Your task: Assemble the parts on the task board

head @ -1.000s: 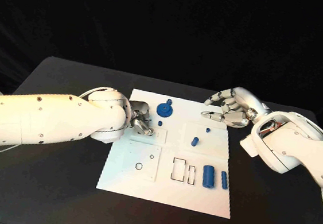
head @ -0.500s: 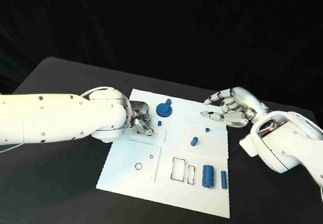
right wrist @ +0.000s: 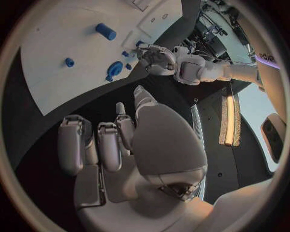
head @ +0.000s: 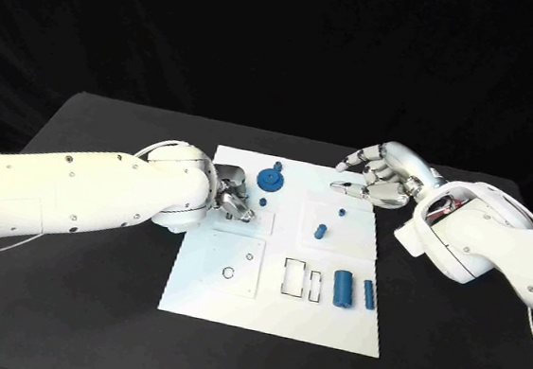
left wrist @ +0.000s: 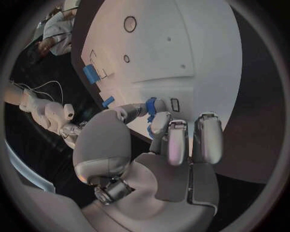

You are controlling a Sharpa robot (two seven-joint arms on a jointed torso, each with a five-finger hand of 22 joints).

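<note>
table (head: pixel 80 307): black top, black curtain behind it from what I can see on my feed
board (head: pixel 273 310): white plate sitting mid-table, long side running away from me
parts: blue round knob (head: pixel 272 181) near the board's far edge, small peg (head: pixel 321 232) about mid-board, two blue cylinders (head: pixel 345 290) lying side by side toward the board's near right corner
left hand (head: pixel 234 200): at the board's left edge, just beside the knob. On the wrist cam the fingers (left wrist: pixel 175 145) are curled down around a small blue piece (left wrist: pixel 151 105) on the board; I can't tell if it's actually pinched or just touched
right hand (head: pixel 381 177): hovering off the board's far right corner, fingers loosely bent and apart, nothing in it
vs a second ago: honestly barely anything, both hands and parts sit where they were
</note>
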